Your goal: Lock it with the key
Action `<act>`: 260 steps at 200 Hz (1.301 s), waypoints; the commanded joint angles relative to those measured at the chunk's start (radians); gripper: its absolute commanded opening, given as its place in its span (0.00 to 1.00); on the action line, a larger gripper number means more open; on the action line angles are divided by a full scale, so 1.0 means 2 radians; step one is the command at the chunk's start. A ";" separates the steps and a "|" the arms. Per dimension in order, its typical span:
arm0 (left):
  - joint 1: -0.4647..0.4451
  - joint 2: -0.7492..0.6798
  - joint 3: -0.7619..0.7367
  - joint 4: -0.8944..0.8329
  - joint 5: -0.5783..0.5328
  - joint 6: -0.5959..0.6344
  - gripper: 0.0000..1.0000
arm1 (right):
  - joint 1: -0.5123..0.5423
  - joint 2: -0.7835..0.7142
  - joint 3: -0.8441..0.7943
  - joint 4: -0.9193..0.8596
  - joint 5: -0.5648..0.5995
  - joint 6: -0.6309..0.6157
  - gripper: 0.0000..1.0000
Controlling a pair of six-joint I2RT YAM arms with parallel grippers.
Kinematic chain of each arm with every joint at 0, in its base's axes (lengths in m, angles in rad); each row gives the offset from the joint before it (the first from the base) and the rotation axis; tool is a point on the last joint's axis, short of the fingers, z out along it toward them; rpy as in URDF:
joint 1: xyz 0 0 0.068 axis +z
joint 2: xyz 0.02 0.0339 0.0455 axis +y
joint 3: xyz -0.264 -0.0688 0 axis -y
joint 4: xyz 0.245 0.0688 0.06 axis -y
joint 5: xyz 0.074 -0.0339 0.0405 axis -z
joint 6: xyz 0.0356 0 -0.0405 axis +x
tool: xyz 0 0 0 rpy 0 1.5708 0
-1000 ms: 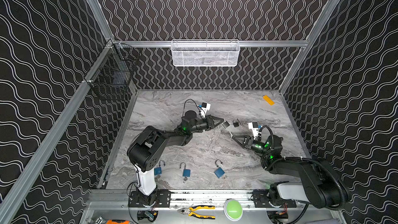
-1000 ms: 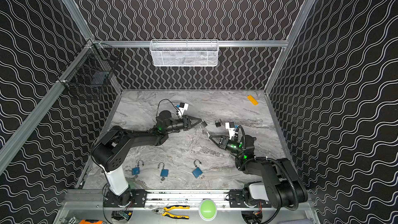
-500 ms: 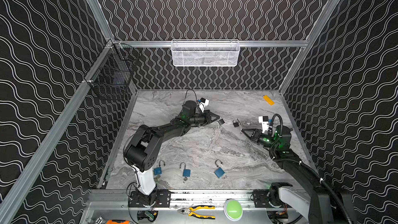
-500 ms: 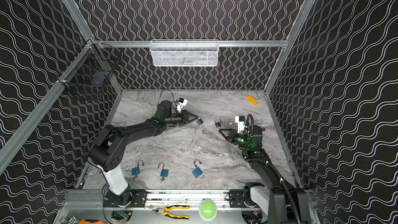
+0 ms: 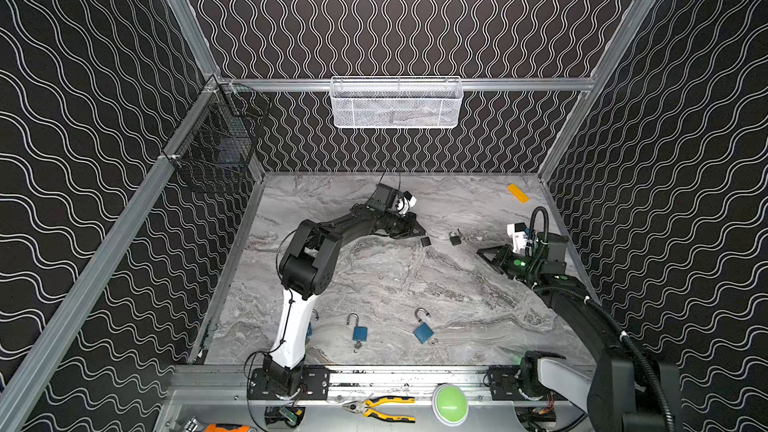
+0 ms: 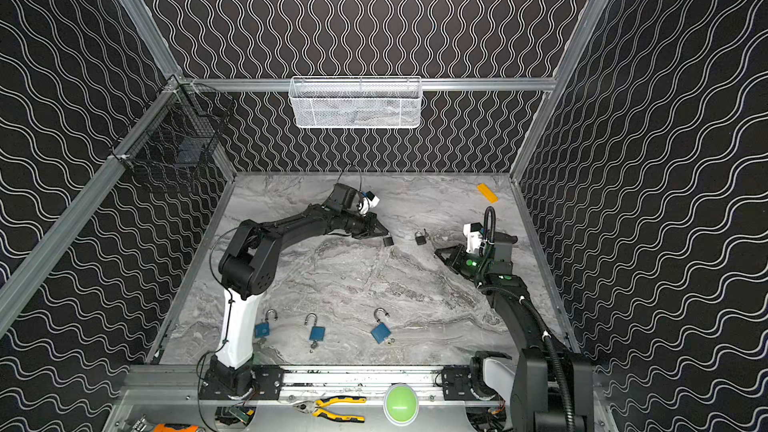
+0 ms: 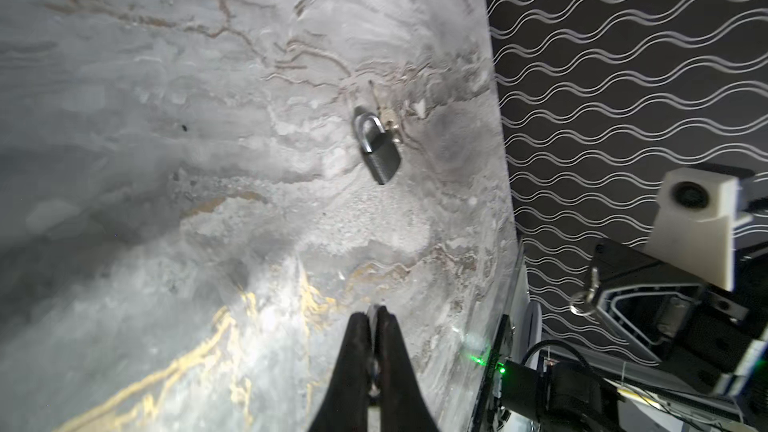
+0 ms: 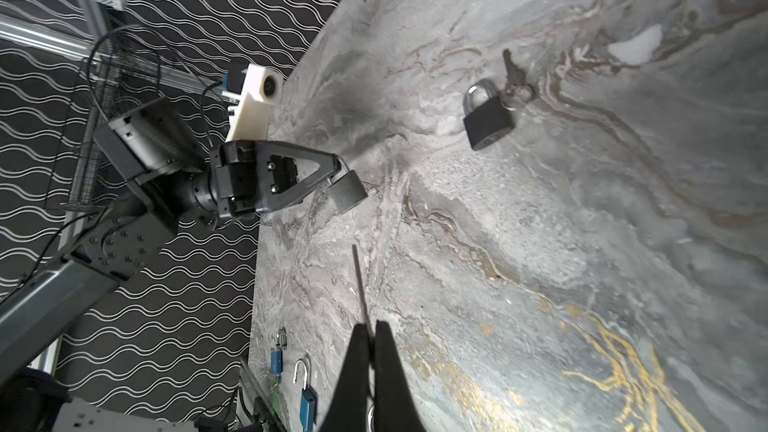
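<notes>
As the two arms draw apart over the grey marbled desk (image 5: 374, 276), lock and key stand farther from each other than they did a second ago, when both tips met near the desk's middle. The black right arm (image 5: 582, 313) has pulled back toward 3 o'clock. The black-and-white left arm (image 5: 357, 226) has raised its elbow but keeps its tip just past the middle, toward 12 o'clock.

The left jaws are pressed together on the shackle of a small dark grey padlock (image 8: 347, 193), its body jutting beyond their tips. A second dark grey padlock with a silver shackle (image 7: 380, 155) lies flat on the desk between the two arms, at about 1 o'clock, and has not moved. Three blue padlocks with open shackles (image 6: 316, 332) lie in a row at 6 o'clock, untouched. The right jaws are pinched shut on a thin silver key (image 8: 358, 280), its blade pointing out ahead of them toward 9 o'clock.

With the key well clear of the held lock, the locking looks unfinished or just broken off. The blade would have to be brought back and lined up with the keyhole.

No brand, label or lettering can be read on any lock, arm or wall.
</notes>
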 commanded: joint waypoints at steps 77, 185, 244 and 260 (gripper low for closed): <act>0.003 0.104 0.155 -0.090 0.025 0.045 0.00 | 0.001 0.038 0.030 -0.052 0.031 -0.045 0.00; 0.003 0.161 0.239 -0.165 0.021 0.065 0.00 | 0.001 0.075 0.042 -0.027 0.011 -0.037 0.00; 0.003 0.170 0.256 -0.182 0.002 0.065 0.08 | 0.004 0.085 0.035 -0.022 0.015 -0.039 0.00; 0.003 0.170 0.257 -0.182 -0.008 0.063 0.13 | 0.006 0.088 0.034 -0.019 0.012 -0.035 0.00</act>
